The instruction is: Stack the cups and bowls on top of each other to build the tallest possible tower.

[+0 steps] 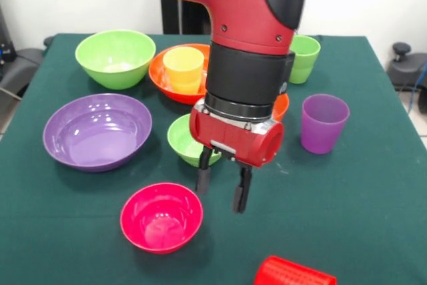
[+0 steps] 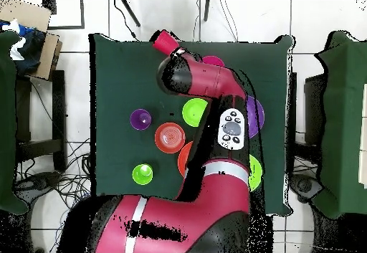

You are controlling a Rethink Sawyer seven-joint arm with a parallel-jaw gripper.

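My gripper (image 1: 222,195) is open and empty. It hangs well above the table, between the small magenta-pink bowl (image 1: 161,217) and the small lime green bowl (image 1: 181,139). The red cup (image 1: 293,273) lies on its side at the near edge. The yellow cup (image 1: 183,68) stands in the large orange bowl (image 1: 160,78). The purple cup (image 1: 323,123) and the light green cup (image 1: 303,58) stand upright on the right. The large lime green bowl (image 1: 115,58) and the large purple bowl (image 1: 97,131) sit on the left. The small orange bowl (image 1: 282,106) is mostly hidden behind the arm.
The table (image 1: 360,191) has a dark green cloth. In the overhead view the arm (image 2: 215,92) covers the table's middle, with other green-covered tables on both sides and a cardboard box (image 2: 29,31) at the upper left.
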